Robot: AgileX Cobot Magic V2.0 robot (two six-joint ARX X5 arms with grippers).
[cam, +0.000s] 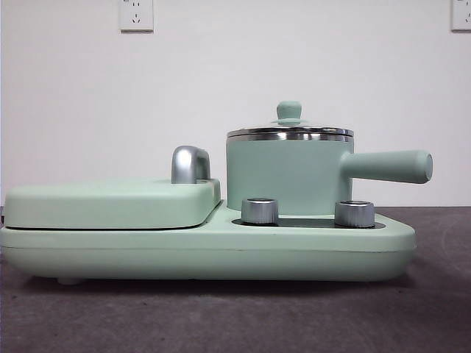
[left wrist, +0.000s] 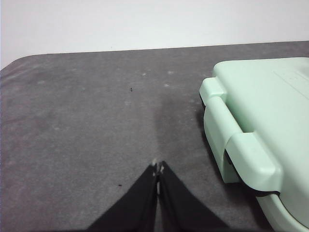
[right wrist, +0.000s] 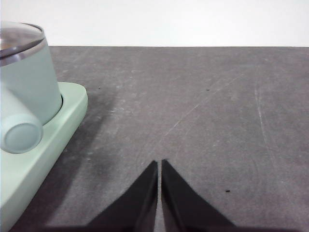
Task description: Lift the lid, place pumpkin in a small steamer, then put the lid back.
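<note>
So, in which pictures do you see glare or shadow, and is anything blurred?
Front view: bright glints on the lid rim and the chrome handle. Left wrist view: soft shadow on the table beside the flat cover. Right wrist view: the steamer's handle looks slightly soft.

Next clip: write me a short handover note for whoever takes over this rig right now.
Left gripper: shut, empty, over bare table beside the flat green cover.
Right gripper: shut, empty, over bare table beside the small steamer.
The lid sits on the steamer, which stands on the green base.
The pumpkin is not in any view.
Done: nothing.
Left: lift lid, find and load pumpkin, replace lid.
</note>
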